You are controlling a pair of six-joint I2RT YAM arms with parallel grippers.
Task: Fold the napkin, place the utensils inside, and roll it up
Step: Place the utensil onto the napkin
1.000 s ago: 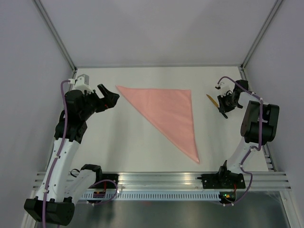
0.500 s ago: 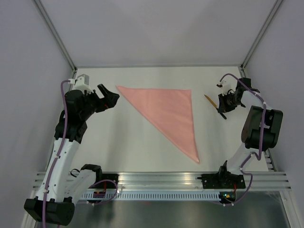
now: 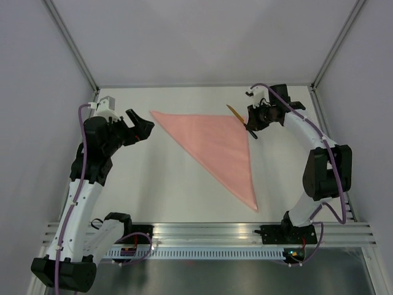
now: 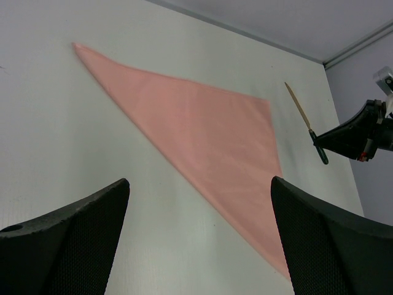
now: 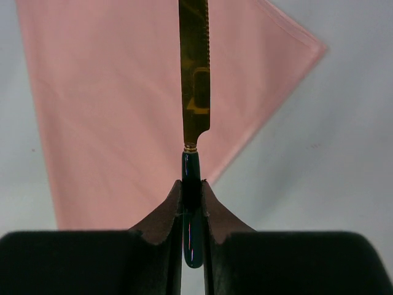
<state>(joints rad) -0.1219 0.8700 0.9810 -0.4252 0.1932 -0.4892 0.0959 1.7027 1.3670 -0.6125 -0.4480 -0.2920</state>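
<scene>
White tabletop (image 3: 153,178), pale grey walls (image 3: 202,37) around it. Pink napkin (image 3: 215,144) lay flat mid-table, folded to a triangle: long edge running diagonally from the far left, narrow tip toward the near right. Small knife (image 3: 236,114), gold serrated blade and dark handle, was off the table at the napkin's far right corner, blade over the fabric. Right gripper (image 5: 191,190) pinched the handle between its fingers. Left gripper (image 3: 142,125) hovered beside the napkin's far left tip, jaws spread wide, holding nothing.

Pink triangle-folded napkin (image 3: 215,144) lies flat; gold knife (image 3: 238,117) over its corner.
</scene>
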